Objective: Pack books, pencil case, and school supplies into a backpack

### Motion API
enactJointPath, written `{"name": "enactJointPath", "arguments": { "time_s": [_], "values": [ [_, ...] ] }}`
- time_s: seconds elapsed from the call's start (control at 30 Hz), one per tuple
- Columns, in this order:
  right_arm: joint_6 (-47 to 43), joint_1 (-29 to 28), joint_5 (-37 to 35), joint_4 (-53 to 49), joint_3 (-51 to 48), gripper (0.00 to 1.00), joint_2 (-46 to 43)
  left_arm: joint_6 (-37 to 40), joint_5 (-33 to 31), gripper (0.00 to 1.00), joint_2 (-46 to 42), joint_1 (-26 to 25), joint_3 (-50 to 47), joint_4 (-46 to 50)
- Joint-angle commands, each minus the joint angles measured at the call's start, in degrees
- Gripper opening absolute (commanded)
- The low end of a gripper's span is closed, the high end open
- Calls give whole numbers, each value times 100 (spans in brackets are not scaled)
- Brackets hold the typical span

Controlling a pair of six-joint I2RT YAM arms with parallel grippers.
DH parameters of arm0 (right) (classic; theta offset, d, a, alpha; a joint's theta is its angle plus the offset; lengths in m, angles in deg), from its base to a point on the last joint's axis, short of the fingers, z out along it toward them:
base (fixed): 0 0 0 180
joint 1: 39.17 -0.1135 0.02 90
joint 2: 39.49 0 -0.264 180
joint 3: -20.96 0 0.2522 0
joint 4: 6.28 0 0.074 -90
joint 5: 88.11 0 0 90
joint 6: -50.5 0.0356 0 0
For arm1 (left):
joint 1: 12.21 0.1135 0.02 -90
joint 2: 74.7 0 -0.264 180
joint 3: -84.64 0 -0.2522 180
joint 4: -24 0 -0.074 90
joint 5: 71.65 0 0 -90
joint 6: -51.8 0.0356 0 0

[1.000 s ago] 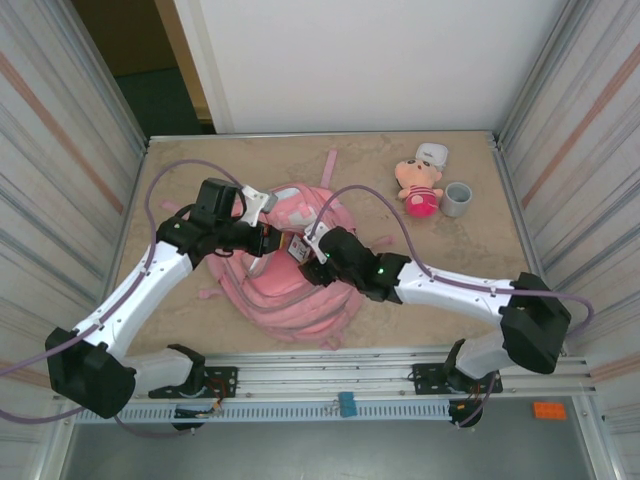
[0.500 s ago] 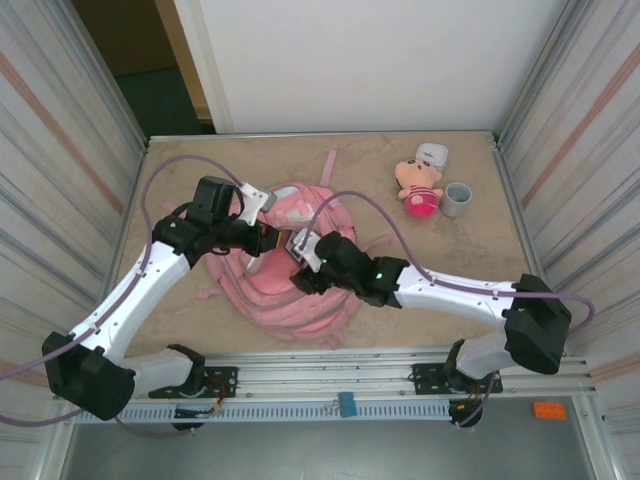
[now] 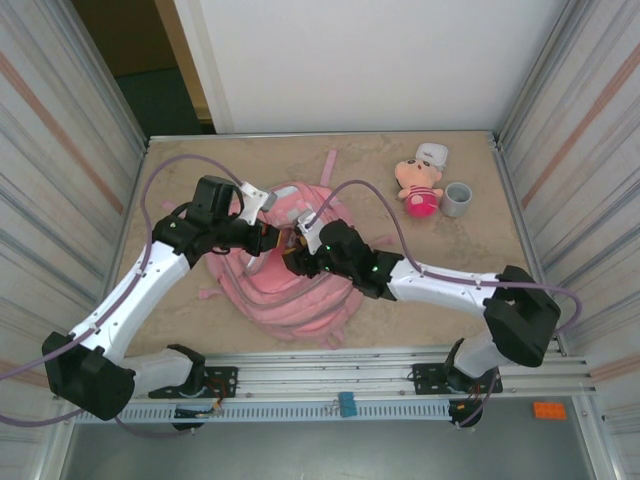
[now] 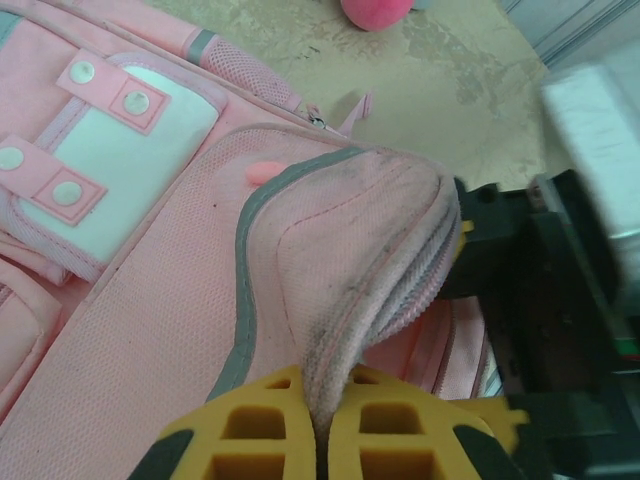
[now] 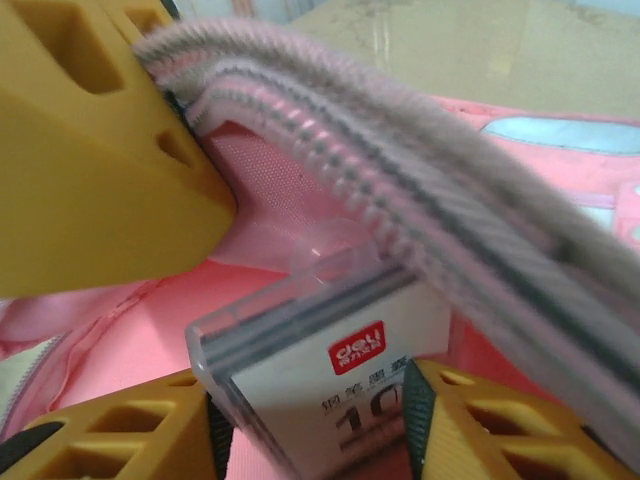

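Jaws of the left gripper (image 4: 318,405) are pressed together at the bottom edge of the left wrist view. They pinch the grey-edged flap of the pink backpack (image 4: 150,290), and the flap stands up in a fold through the middle of the frame. Those of the right gripper (image 5: 312,385) stand partly apart at the bottom of the right wrist view and have let go of the school supplies (image 5: 335,365), a clear flat box with a white label and a red logo. It sits between the two yellow fingers, pointing toward the frame's centre. Just above it the raised flap crosses diagonally from upper left to lower right, pink lining showing beneath. A yellow finger (image 5: 90,150) of the left gripper sits in the upper left corner against the flap. In the top view both grippers meet over the backpack, left of centre on the table (image 3: 470,260); a pink plush doll (image 3: 418,187) and a grey cup (image 3: 457,199) stand side by side at the upper right.
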Motion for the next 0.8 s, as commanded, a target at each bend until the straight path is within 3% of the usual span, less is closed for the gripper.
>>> {"name": "enactJointPath", "arguments": {
  "time_s": [0.0, 0.23, 0.33, 0.4, 0.57, 0.77],
  "values": [
    [119, 27, 286, -262, 206, 45, 348, 114, 383, 0, -308, 62, 127, -522],
    [353, 4, 188, -511, -321, 45, 330, 134, 34, 0, -378, 61, 125, -537],
    [393, 29, 271, -748, -404, 61, -125, 49, -30, 0, -393, 58, -7, -611],
    [447, 74, 343, -1161, -393, 64, -528, 62, -34, 0, -338, 59, -49, -563],
    [786, 302, 361, -1924, -548, 65, -1441, 77, 41, 0, -291, 55, -305, -587],
    [973, 525, 460, -1948, -818, 64, -2185, -65, 179, 0, -214, -151, -732, -669]
  ]
}}
